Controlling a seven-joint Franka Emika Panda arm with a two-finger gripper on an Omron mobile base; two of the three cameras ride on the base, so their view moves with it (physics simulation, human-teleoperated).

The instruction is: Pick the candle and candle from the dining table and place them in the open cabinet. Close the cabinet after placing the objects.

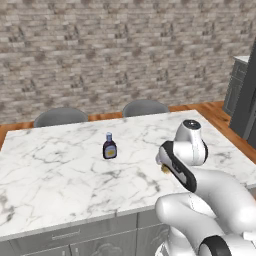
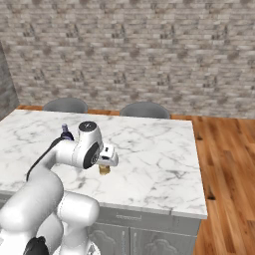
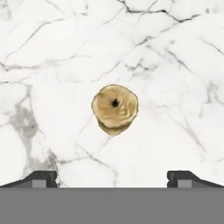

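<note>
A brick wall is backing the marble bench [image 1: 60, 165]. The gripper [image 3: 111, 178] is hanging over it, fingers spread wide, gripping nothing. The tan candle [image 3: 114, 108] is sitting directly beneath, on the bench. A blue bottle [image 1: 109, 146] is standing well apart, two grey chairs [image 1: 60, 116] beyond.

Desk [image 1: 60, 170]: white marble top with grey veining, grey panelled base, rectangular. Two items sit directly on it. Tan-gold candle [image 3: 114, 107] stands upright on bare marble directly below the gripper [image 2: 105, 162], centred between the wide-open fingertips [image 3: 41, 178] in hand view, dark wick spot on top, not touched. In the base views it's just a sliver under the hand. Dark blue labelled bottle [image 1: 109, 146] stands upright farther in on the desk, well apart from gripper and candle, to the gripper's left in the left base view.
</note>
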